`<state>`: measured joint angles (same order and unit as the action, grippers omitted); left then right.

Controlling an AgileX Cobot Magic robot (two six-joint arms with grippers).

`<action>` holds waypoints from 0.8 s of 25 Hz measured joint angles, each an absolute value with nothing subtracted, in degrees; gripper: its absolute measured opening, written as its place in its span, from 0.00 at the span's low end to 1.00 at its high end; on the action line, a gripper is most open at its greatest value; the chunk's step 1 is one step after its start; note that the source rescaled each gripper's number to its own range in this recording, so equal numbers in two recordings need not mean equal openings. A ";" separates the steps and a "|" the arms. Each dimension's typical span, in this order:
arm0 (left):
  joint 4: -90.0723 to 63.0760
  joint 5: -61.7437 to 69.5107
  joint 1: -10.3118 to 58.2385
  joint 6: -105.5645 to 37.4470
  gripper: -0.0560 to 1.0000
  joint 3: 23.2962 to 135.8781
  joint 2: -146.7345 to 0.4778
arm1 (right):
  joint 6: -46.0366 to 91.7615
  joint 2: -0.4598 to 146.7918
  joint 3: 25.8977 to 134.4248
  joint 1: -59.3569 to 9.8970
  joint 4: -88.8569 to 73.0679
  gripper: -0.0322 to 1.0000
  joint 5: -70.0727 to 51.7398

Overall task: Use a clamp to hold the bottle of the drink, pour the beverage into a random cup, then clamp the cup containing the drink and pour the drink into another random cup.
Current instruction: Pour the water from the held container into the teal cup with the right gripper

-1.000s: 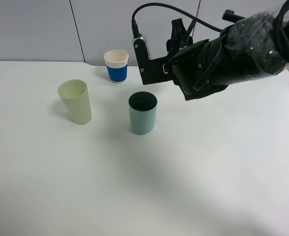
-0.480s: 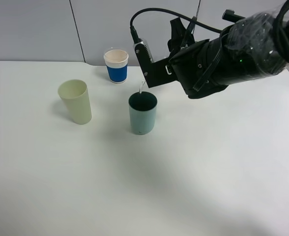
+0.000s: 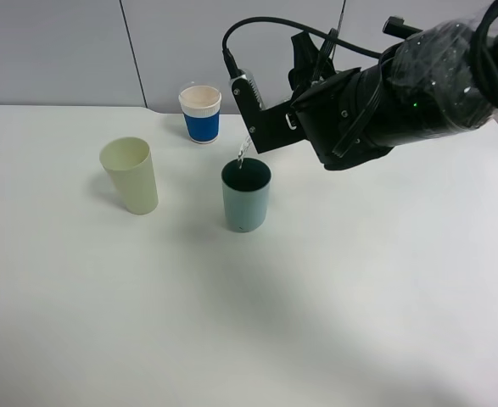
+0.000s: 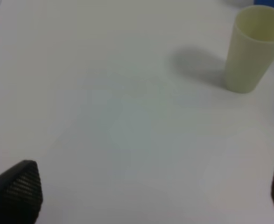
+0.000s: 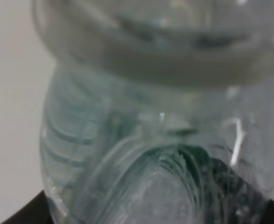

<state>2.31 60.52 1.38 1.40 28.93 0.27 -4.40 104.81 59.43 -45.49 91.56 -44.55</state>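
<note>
White table [image 3: 359, 297], grey wall [image 3: 53, 51] behind, and the right gripper [image 3: 253, 114] pinches the bottle [image 5: 151, 140] over the teal cup [image 3: 247, 197], left gripper [image 4: 146, 196] spread wide

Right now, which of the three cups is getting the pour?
The pale teal cup with the dark inside: a thin stream falls into its mouth. The cream cup on the left and the blue cup at the back stand clear.

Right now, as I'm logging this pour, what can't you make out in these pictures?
Bottle: hidden behind the right arm in the exterior high view; too close and blurred in the right wrist view.
Teal cup: fill level lost in its dark inside, exterior high view.
Left gripper: only fingertips show at the left wrist frame's edge.
</note>
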 joint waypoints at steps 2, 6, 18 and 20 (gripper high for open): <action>2.31 60.52 1.38 1.40 1.00 28.93 0.27 | -4.40 104.81 59.43 -45.49 91.56 0.05 -44.55; 2.31 60.52 1.38 1.40 1.00 28.93 0.27 | -4.40 104.81 59.43 -45.49 91.56 0.05 -44.55; 2.31 60.52 1.38 1.40 1.00 28.93 0.27 | -4.02 104.81 59.43 -45.49 94.66 0.05 -44.60; 2.31 60.52 1.38 1.40 1.00 28.93 0.27 | -3.74 104.81 59.43 -45.49 95.35 0.05 -44.60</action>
<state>2.31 60.52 1.38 1.40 28.93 0.27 -3.74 104.81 59.43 -45.49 95.35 -44.60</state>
